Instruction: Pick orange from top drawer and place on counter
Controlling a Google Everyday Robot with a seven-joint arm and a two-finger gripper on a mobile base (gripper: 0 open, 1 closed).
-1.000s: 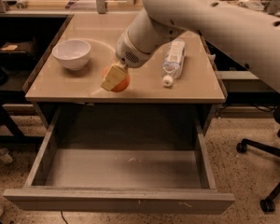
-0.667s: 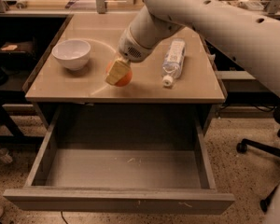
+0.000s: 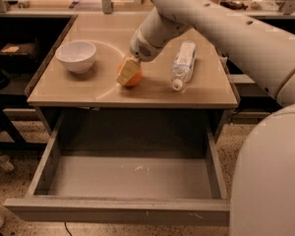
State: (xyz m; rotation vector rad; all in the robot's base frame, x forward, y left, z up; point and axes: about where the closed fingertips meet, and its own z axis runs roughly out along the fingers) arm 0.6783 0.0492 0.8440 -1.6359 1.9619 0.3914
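Observation:
The orange (image 3: 134, 78) is over the beige counter (image 3: 108, 90), near its middle front, between the white bowl and the bottle. My gripper (image 3: 129, 73) reaches down from the upper right and is shut on the orange, its tan fingers (image 3: 126, 71) covering the fruit's left side. I cannot tell whether the orange rests on the counter or hangs just above it. The top drawer (image 3: 128, 210) is pulled fully open below the counter, and its grey floor shows nothing but a few pale specks.
A white bowl (image 3: 76, 56) stands on the counter's left. A clear plastic bottle (image 3: 183, 63) lies on its side at the right. My white arm (image 3: 226, 23) crosses the upper right and my body fills the lower right corner. Desks and chair legs stand around.
My gripper has carried the orange a little away from the counter's front edge, further onto the counter. The drawer, bowl and bottle have not moved.

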